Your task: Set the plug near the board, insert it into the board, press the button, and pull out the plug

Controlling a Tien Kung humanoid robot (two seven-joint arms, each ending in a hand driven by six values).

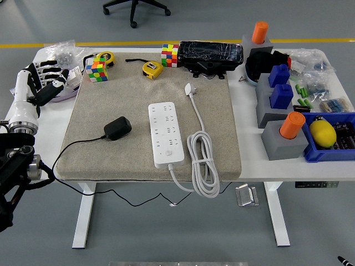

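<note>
A coiled white cable (203, 163) is seen at the near right of the beige mat (100, 152) covering the middle of the white table (249, 138). Just left of the coil, the white power board (166, 134) is laid flat with its long axis running near to far, its button end nearest. The black plug adapter (117, 128) is placed on the mat left of the board, apart from it, with its long axis slanted from near left to far right; its thin black lead is trailed leftward and over the near edge. The white plug (191, 88) of the board's own cable is laid beyond the board, pointing far.

At the right edge, a blue plastic bin (317, 153) is seen holding a yellow lemon-shaped object (322, 133). Grey blocks (280, 141) carrying orange cylinders and blue pieces are stood beside it.

At the far left, the left robot hand (47, 83) is raised above the table edge, fingers loosely spread, grasping nothing. Two coloured puzzle cubes (95, 71) and yellow tape measures (152, 68) are set along the far edge.
</note>
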